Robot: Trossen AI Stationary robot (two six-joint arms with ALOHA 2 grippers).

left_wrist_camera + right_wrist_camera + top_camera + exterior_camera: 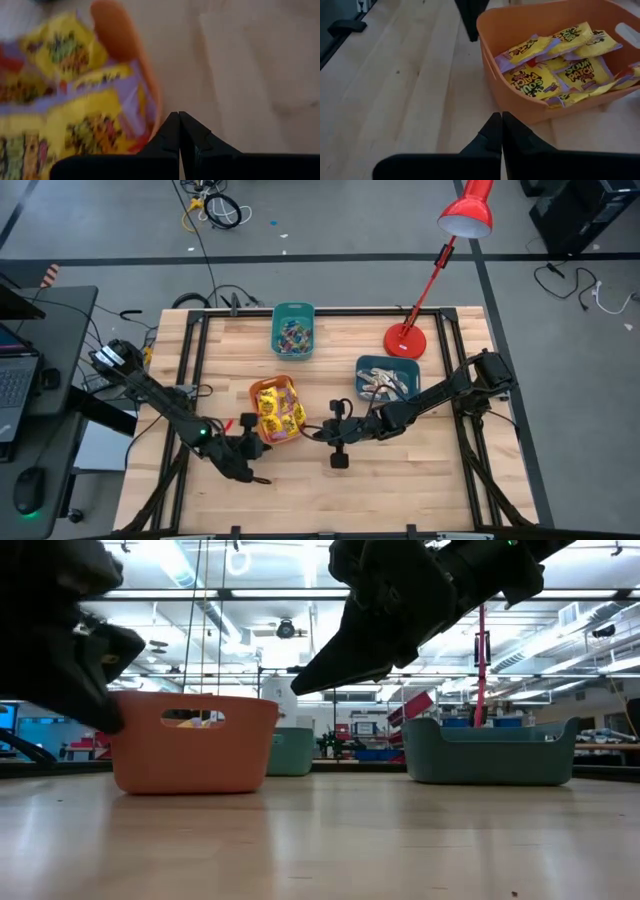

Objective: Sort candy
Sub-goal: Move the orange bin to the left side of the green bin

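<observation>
Fingers of the left gripper (179, 131): pressed together, empty, poised at the orange bin (276, 409) rim, centre-left of the high view. Right gripper (501, 131): likewise closed, empty, just right of that bin. Yellow packets (535, 80): inside the bin. Risk, judged: either closed tip nudging the bin, shifting it.

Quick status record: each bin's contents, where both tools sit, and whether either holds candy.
orange bin: yellow packets
far teal bin: small mixed-colour pieces
right teal bin: pale sticks
left tool: shut, empty, near the orange bin's front-left corner
right tool: shut, empty, beside the orange bin's right side
loose candy on table: none seen
other: red lamp at the far right
</observation>
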